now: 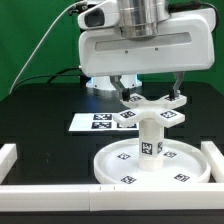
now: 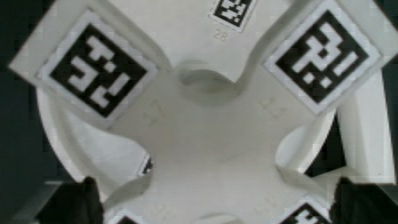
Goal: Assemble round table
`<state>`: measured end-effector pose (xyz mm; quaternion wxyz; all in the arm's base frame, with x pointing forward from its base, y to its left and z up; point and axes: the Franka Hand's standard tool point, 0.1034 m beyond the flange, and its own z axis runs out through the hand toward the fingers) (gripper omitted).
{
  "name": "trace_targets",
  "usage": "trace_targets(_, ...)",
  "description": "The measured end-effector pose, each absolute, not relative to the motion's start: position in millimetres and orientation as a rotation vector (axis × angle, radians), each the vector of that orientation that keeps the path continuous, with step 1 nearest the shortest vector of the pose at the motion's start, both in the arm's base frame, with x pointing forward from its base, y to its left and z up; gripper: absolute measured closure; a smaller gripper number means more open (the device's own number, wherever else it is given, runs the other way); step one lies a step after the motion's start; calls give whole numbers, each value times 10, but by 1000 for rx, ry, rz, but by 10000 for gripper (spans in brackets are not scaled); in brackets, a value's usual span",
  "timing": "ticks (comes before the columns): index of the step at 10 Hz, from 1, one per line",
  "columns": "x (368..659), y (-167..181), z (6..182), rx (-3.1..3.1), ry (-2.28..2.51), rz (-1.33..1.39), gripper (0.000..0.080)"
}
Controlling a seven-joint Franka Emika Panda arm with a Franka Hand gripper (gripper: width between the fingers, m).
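At the exterior view's left, a white rail (image 1: 8, 155) is edging the black surface, and the marker board (image 1: 93, 122) is lying flat behind it. Toward the centre, the round disc (image 1: 150, 170) is resting on the table with the post (image 1: 150, 140) standing upright at its middle. The foot piece (image 1: 150, 110) is sitting on top of the post, and the gripper (image 1: 151, 98) is pinching it from above, a finger (image 1: 125, 95) pressing each side. Whether the foot is already seated on the post is hard to tell. The step in hand looks like fastening foot to post. The next move probably calls for turning the wrist while keeping the foot level and centred.
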<state>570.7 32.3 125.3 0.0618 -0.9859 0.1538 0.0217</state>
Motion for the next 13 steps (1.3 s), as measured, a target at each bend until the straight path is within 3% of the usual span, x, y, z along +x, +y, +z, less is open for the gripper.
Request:
trace_targets(10, 5834, 330, 1273, -2975, 462, 1, 151)
trace_targets(13, 5667, 216, 1222, -2968, 488, 135, 151)
